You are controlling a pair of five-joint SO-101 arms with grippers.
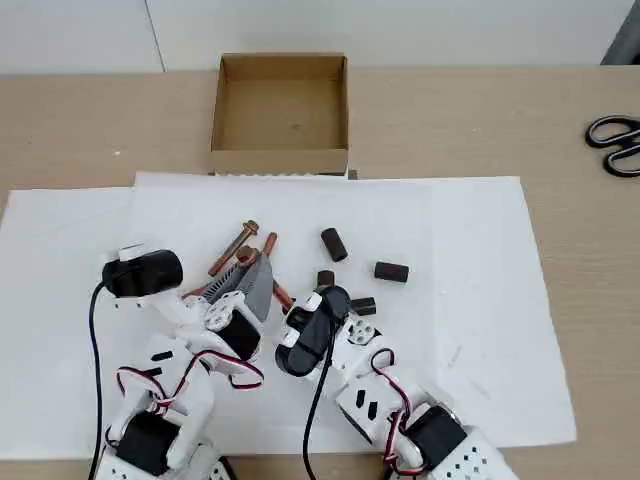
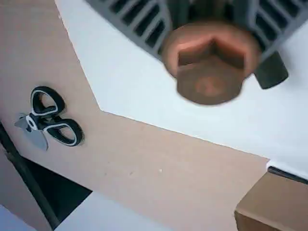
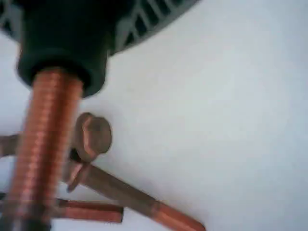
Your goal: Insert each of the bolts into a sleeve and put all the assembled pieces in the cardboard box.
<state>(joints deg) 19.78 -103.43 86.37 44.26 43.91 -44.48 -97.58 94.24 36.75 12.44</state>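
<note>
my left gripper (image 1: 256, 283) is pinching a copper-coloured hex-head bolt (image 2: 209, 67), its head jutting clear of the jaws. my right gripper (image 3: 72, 19) is clamped on a short black cylindrical sleeve (image 3: 62, 48). the bolt's threaded end sits in the sleeve's mouth, both held over the near middle of the white paper sheet (image 1: 450, 230). how deep the thread sits i can't tell.

what worries me: if the two arms are slightly off axis, pushing on could jam the thread in the bore and lever one piece out of its grip. a dropped piece would land among the loose copper bolts (image 3: 130, 192) lying crossed just beneath, and could scatter them or the spare black sleeves (image 1: 391, 271) nearby.

for room: the open brown cardboard box (image 1: 283, 110) stands at the paper's far edge, well apart from the grippers, with bare paper beyond the loose parts. the black-handled scissors (image 1: 615, 145) lie far off at the right edge of the wooden table (image 1: 570, 110), out of my way. the two wrists are close together, so i judge there is little slack to swing either one.
</note>
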